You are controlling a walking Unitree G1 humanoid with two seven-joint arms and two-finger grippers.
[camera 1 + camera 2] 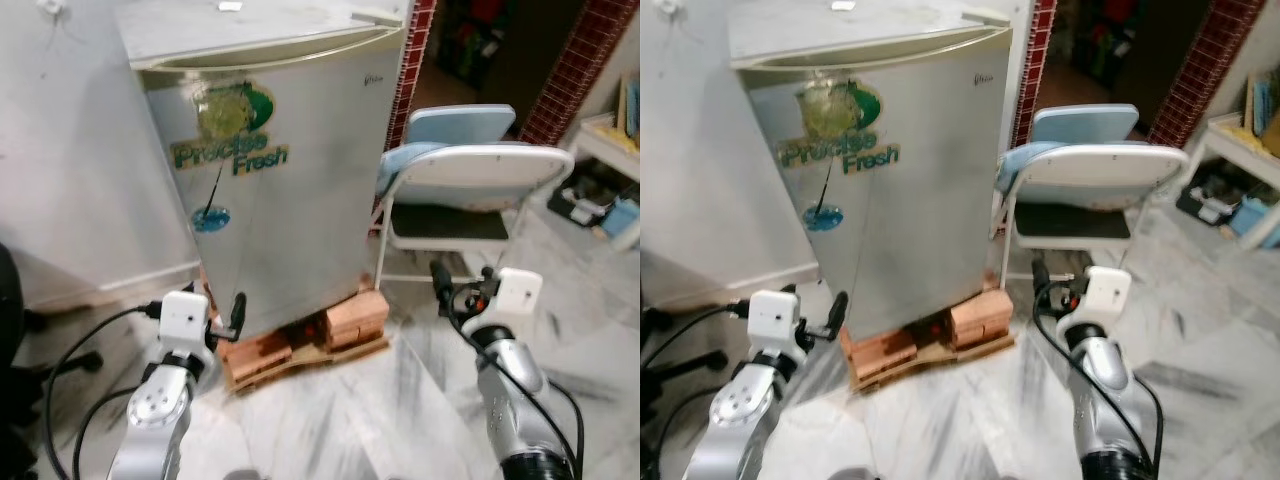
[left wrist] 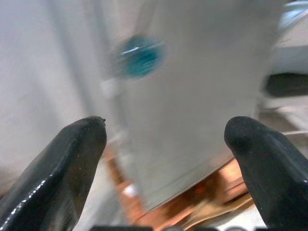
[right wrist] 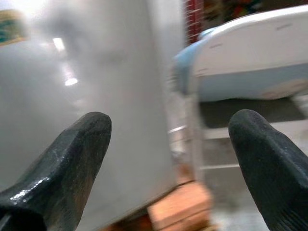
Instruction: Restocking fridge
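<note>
Nearest the camera, both silver arms reach forward over the pale marble floor. The left gripper is low by the near left corner of the fridge, its two black fingers spread wide with nothing between them. The right gripper is raised in front of the chair, fingers likewise wide apart and empty (the wrist views are blurred, but the gaps are plain).

Just beyond the grippers, the fridge stands with its door closed, a small silver unit bearing a green "Precise Fresh" sticker and a small blue round one below it. It rests on bricks and a wooden board.

Beside its right side stands a folding chair with light blue padding, and behind that a red brick pillar.
</note>
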